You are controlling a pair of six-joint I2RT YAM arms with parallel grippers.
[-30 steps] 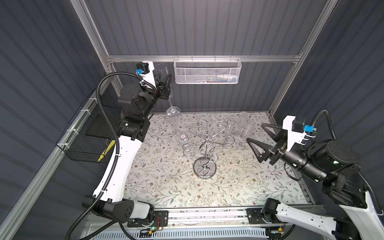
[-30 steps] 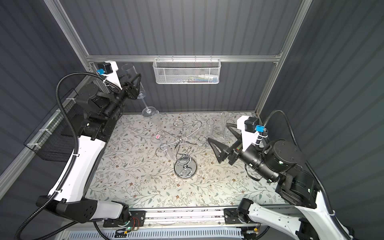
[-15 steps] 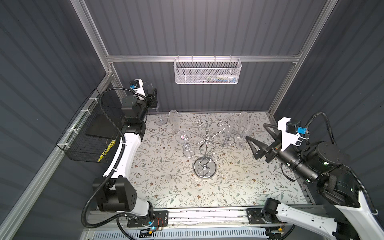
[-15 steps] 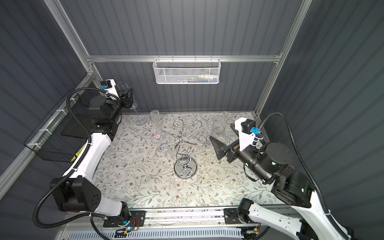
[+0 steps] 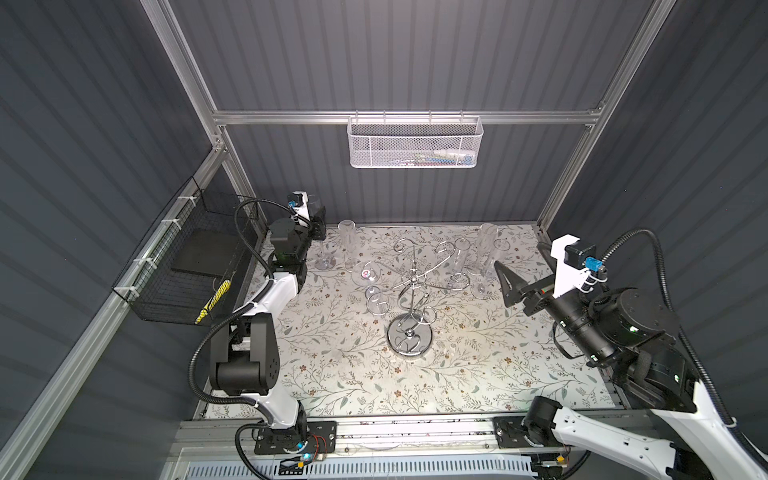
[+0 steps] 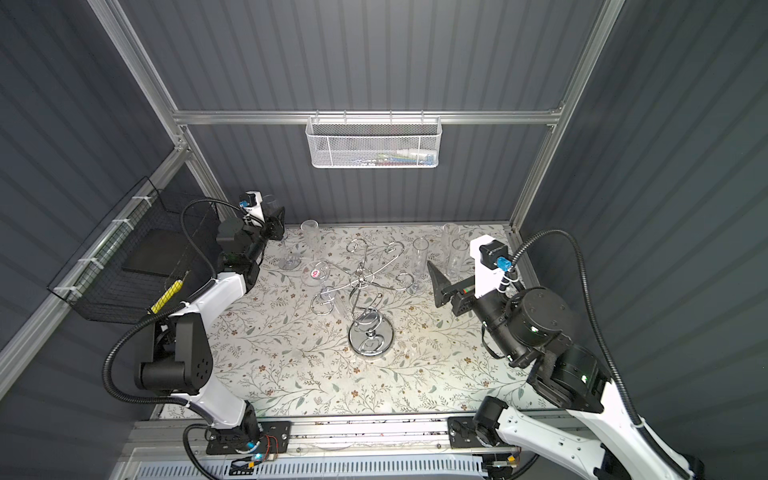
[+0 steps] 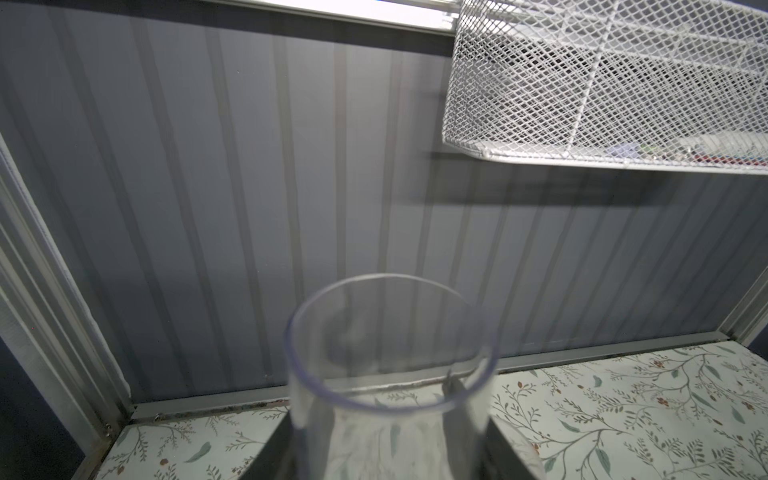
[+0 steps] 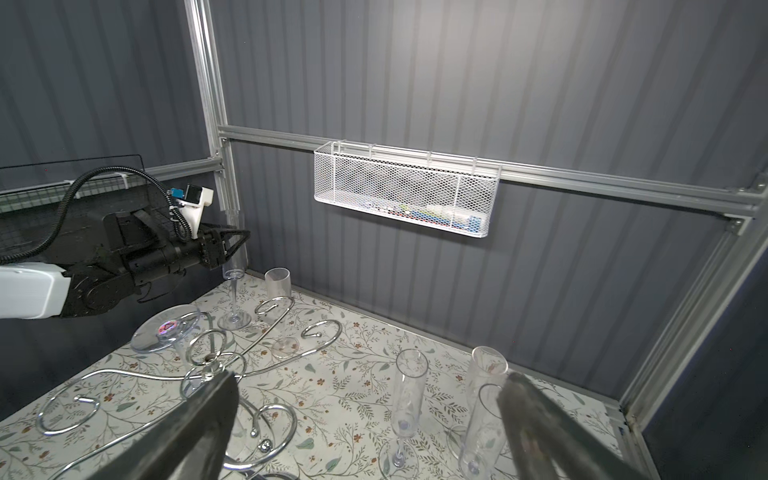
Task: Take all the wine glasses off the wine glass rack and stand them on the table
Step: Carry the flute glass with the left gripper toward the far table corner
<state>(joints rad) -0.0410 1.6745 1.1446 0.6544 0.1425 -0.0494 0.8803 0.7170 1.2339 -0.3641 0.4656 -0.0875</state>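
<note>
The chrome wine glass rack (image 5: 411, 282) stands mid-table on its round base (image 6: 371, 340). My left gripper (image 7: 390, 415) is at the back left corner (image 5: 316, 222), shut on the bowl of a clear wine glass (image 7: 390, 332). That glass is upright, clear of the rack, and its foot (image 8: 235, 320) is still above the mat. A second glass hangs upside down on a left arm of the rack, its foot (image 5: 368, 274) with a sticker facing up. My right gripper (image 8: 370, 376) stands open and empty to the right of the rack (image 5: 519, 262).
Several clear flutes stand on the floral mat: one (image 5: 347, 241) beside the held glass, others (image 8: 409, 390) (image 8: 484, 399) at the back right near my right fingers. A white mesh basket (image 5: 415, 141) hangs on the back wall and a black wire basket (image 5: 187, 266) on the left wall.
My left arm came down from high in the air, bringing the glass from tilted to upright at the back left corner. My right gripper shifted slightly and stayed open.
</note>
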